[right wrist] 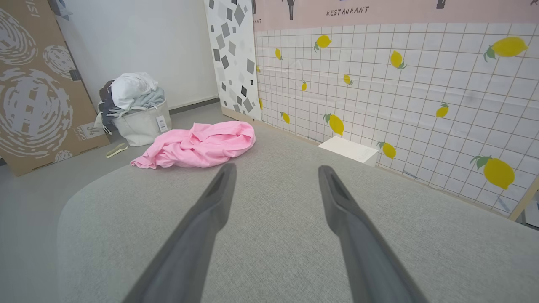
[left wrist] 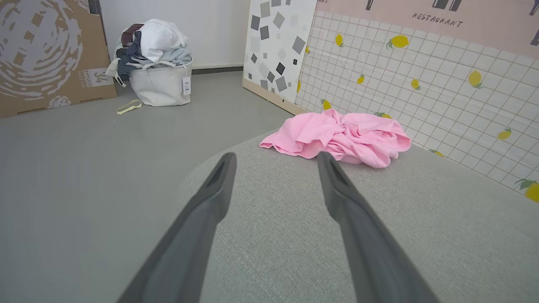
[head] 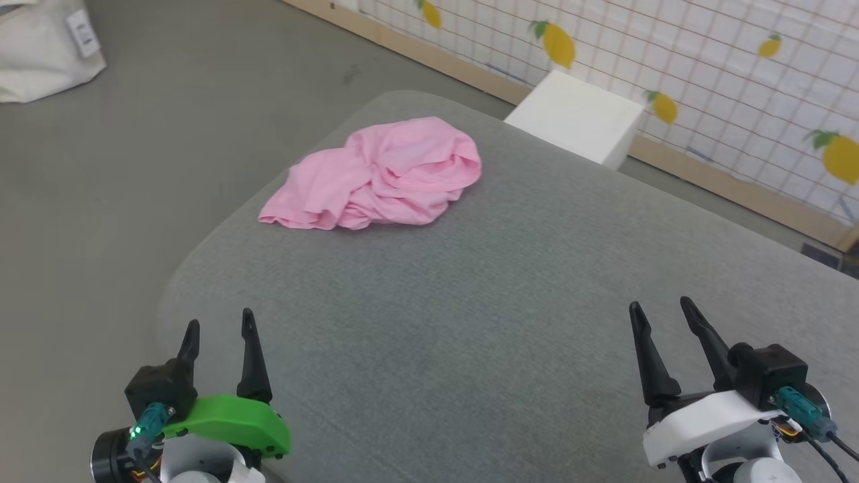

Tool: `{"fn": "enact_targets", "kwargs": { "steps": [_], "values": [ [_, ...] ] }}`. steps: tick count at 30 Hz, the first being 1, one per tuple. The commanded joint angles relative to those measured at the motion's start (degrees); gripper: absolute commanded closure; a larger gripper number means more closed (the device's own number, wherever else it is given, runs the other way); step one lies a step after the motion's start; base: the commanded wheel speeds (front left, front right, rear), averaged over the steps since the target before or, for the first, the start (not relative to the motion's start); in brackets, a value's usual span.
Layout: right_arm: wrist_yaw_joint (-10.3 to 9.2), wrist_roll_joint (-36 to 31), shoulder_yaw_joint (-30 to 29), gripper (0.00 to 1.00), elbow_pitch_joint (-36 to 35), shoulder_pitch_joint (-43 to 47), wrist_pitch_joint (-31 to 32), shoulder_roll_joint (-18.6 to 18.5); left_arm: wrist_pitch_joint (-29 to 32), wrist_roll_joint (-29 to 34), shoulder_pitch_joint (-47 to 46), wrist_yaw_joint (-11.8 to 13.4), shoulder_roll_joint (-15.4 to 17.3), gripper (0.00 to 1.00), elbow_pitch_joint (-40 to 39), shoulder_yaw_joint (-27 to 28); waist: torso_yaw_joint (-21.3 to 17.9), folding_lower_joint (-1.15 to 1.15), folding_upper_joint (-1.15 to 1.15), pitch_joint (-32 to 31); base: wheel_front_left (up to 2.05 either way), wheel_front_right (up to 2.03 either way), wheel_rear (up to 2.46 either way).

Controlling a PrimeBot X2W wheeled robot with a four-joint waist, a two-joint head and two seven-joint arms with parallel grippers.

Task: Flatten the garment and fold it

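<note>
Since the garment (head: 379, 176) lay crumpled in a heap by the far left corner of the grey padded surface (head: 470, 302), one hem reaching the left edge, I judged the step in hand to be the first reach, with flattening not yet begun. To do it well, I reckoned each claw should go for a separate outer edge of the heap rather than its bunched middle, pinch a single layer of the thin cloth, and draw it toward the open middle of the surface, where there was room to spread it. I could not pick out the waistband among the folds. The left gripper (head: 220, 318) hung by the near left corner and the right gripper (head: 660, 302) toward the near right. Both had their fingers spread wide, held nothing, and were well apart from the garment.
</note>
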Motion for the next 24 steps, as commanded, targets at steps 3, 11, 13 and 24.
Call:
{"fn": "enact_targets", "kwargs": {
  "steps": [3, 11, 13, 24],
  "values": [
    [-0.07, 0.98, 0.04, 0.0, 0.31, 0.0, -0.82, -0.02, -0.79, -1.78, 0.98, 0.96, 0.85, 0.0, -0.31, -0.06, 3.03, 0.0, 0.0, -0.34, 0.0, 0.0, 0.0],
    [-0.08, 1.02, -0.94, 0.0, 0.26, -0.23, -0.99, -0.01, -1.95, -3.55, 0.89, 1.58, 0.96, 0.0, -0.39, 0.2, 2.7, 0.0, 0.0, 1.24, 0.0, 0.0, 0.0],
    [-0.08, 1.07, -1.4, 0.0, 0.1, -0.23, -0.91, -0.01, -2.15, -4.06, 0.38, 1.69, 0.77, 0.0, -0.36, 0.67, 2.24, 0.0, 0.0, 1.83, 0.0, 0.0, 0.0],
    [-0.08, -1.83, -0.41, 0.0, -4.28, -5.3, 1.67, -0.01, 1.82, -10.32, -13.65, -0.15, 4.91, 0.0, 0.19, 7.84, -9.25, 0.0, 0.0, 14.78, 0.0, 0.0, 0.0]
  ]
}}
